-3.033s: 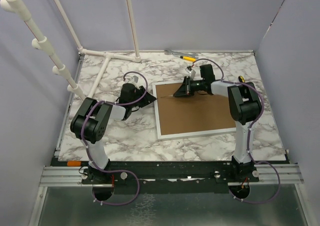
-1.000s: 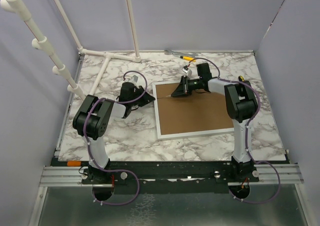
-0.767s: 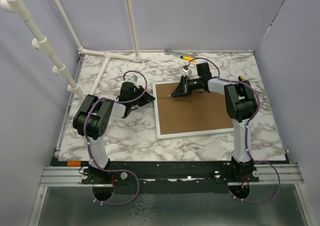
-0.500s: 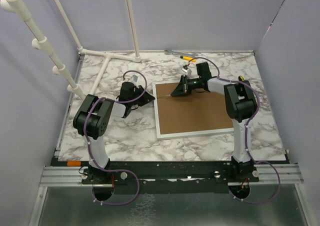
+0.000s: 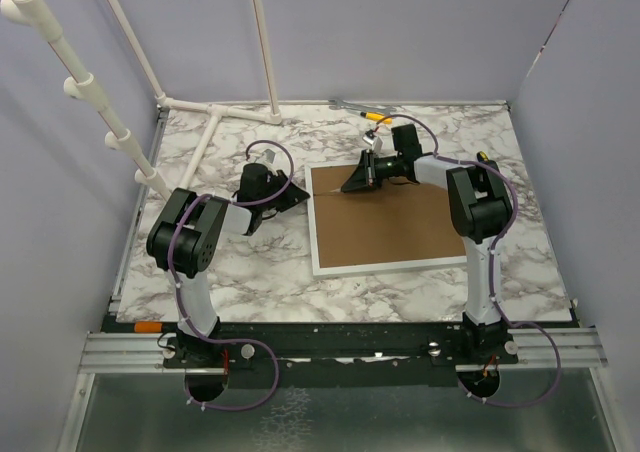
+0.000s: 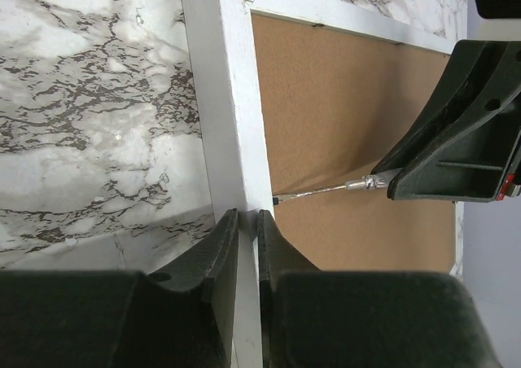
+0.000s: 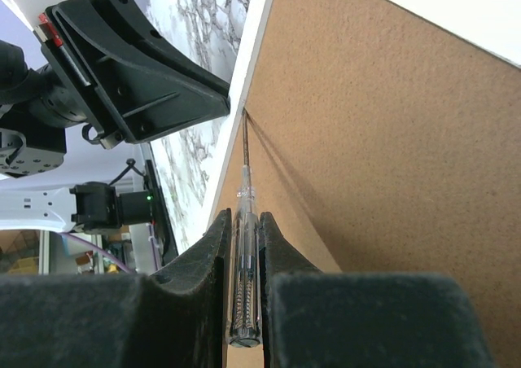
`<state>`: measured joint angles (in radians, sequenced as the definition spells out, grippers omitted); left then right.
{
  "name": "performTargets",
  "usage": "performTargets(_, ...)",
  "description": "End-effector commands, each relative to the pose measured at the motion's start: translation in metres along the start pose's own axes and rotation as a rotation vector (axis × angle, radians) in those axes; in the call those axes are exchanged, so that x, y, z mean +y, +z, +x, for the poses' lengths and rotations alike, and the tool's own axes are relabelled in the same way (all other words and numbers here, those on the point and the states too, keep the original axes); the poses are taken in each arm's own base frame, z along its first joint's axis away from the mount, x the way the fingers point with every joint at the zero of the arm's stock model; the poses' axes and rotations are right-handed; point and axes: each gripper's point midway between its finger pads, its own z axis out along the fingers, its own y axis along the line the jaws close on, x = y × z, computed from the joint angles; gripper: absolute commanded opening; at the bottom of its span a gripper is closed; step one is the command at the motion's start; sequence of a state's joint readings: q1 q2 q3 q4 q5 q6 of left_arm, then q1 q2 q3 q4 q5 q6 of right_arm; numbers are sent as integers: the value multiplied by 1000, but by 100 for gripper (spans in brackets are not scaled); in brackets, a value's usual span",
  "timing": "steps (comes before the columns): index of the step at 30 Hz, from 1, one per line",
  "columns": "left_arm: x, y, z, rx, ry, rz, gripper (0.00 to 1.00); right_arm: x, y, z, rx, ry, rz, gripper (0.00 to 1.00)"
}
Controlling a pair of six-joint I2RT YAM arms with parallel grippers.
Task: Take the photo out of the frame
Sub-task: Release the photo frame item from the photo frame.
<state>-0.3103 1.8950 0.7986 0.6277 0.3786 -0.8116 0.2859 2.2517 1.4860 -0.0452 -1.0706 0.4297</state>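
The frame (image 5: 318, 234) lies face down on the marble table, its brown fibreboard back (image 5: 390, 222) turned up. The photo is hidden under that back. My left gripper (image 5: 303, 194) is shut against the frame's white left rim (image 6: 220, 99); in the left wrist view the rim runs beneath its tips (image 6: 248, 215). My right gripper (image 7: 244, 215) is shut on a clear-handled screwdriver (image 7: 244, 262). The screwdriver's thin shaft (image 6: 326, 190) reaches to the inner edge of the left rim, just ahead of the left fingers (image 7: 138, 67). From above, the right gripper (image 5: 347, 186) hovers over the back's far left corner.
A yellow-handled tool (image 5: 375, 117) and a grey metal tool (image 5: 345, 103) lie near the back wall. A white pipe stand (image 5: 215, 122) takes up the far left corner. A small yellow object (image 5: 482, 156) lies right of the frame. Purple walls close in three sides.
The right gripper has shifted a little to the left and toward the back with the screwdriver. The left gripper has just closed against the frame's rim.
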Motion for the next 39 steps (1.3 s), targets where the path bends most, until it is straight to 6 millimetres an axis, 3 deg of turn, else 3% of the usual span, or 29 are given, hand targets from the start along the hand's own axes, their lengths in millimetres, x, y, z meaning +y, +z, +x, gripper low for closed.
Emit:
performTargets(1,-17,9,18,73,9,70,14,7,29,21,78,9,-59,1)
performTargets(24,-28,14,33,123,25,109,12,33,47,23,118,-24,-88,1)
performTargets(39,-35,11,42,142,30,123,12,69,41,3,112,-95,3,1)
